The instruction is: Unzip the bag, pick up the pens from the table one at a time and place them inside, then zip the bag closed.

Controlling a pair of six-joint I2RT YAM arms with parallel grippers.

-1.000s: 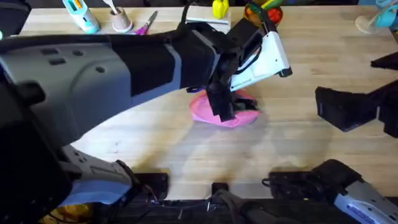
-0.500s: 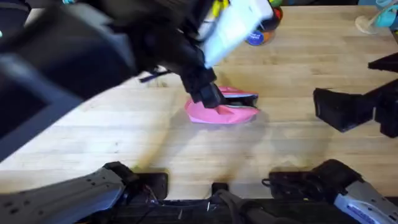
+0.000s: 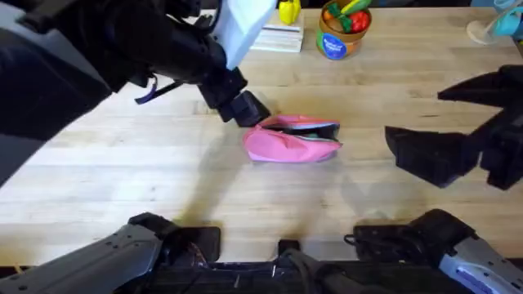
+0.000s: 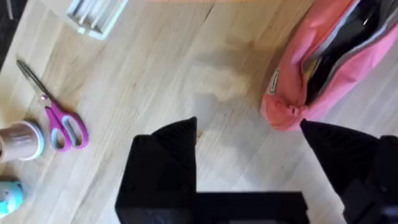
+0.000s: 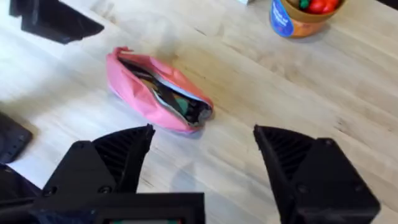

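The pink bag [image 3: 291, 140] lies near the table's [image 3: 163, 188] middle with its zipper open along the top. In the right wrist view the bag [image 5: 155, 87] gapes, showing dark and grey shapes inside; the pens are hidden, and I cannot tell whether those shapes are pens. My left gripper [image 3: 239, 106] hangs just behind the bag's left end, open and holding nothing, and in its own wrist view the left gripper [image 4: 249, 134] has the bag's end [image 4: 292, 106] just past its fingers. My right gripper [image 3: 421, 155] stands open to the right of the bag, apart from it, and the right gripper [image 5: 202, 140] is empty.
Pink-handled scissors [image 4: 59, 121] and a small brown cup lie at the back left. A white box [image 3: 278, 37], a yellow object [image 3: 288, 11] and a can of colourful items [image 3: 341, 28] stand along the back edge. Bare wood surrounds the bag.
My left arm has drawn back from over the bag toward the back left, uncovering it. The right gripper has shifted a little left, toward the bag.
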